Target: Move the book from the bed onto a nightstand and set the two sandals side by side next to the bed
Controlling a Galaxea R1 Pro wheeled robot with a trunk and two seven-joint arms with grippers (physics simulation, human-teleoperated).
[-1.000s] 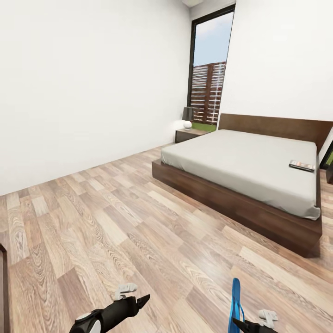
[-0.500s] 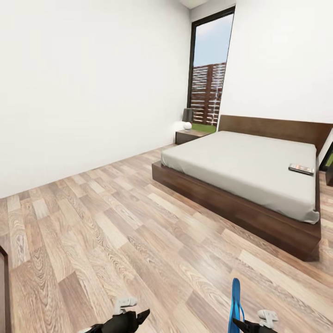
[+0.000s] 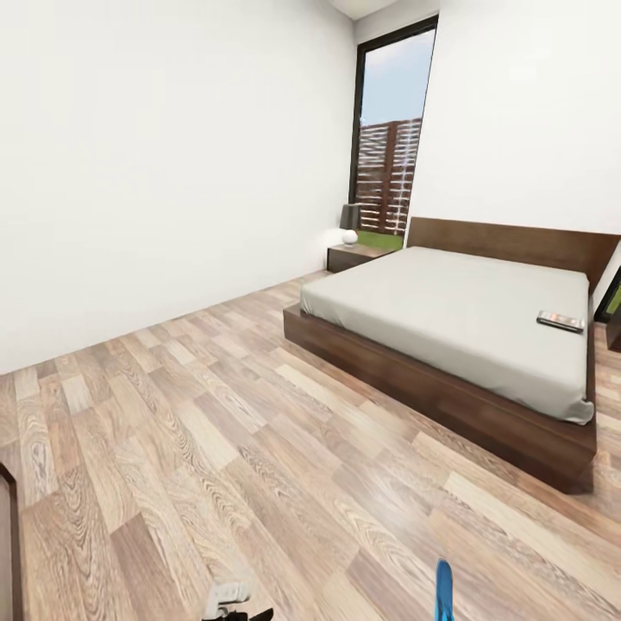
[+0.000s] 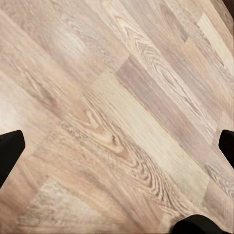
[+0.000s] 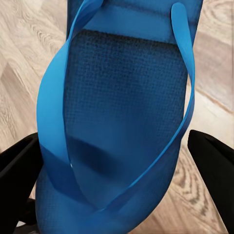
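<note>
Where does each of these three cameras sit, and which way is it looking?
Head view: high on the robot, facing forward and down across the brown wood-plank floor toward the pale grey bed; the bright blue flat sandal pokes up at the bottom edge.
Left wrist view: on the left arm, looking down at floor between black fingertips.
Right wrist view: on the right arm, facing the held sandal.
All share the floor.

Home bedroom: platform bed (image 3: 448, 332), nightstand (image 3: 352, 254) with lamp (image 3: 348, 219), wood-plank floor (image 3: 216, 448), tall window (image 3: 388, 138).

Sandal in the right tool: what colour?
Bright blue sandal, straps too, with a darker textured footbed; the right wrist view shows it best.
</note>
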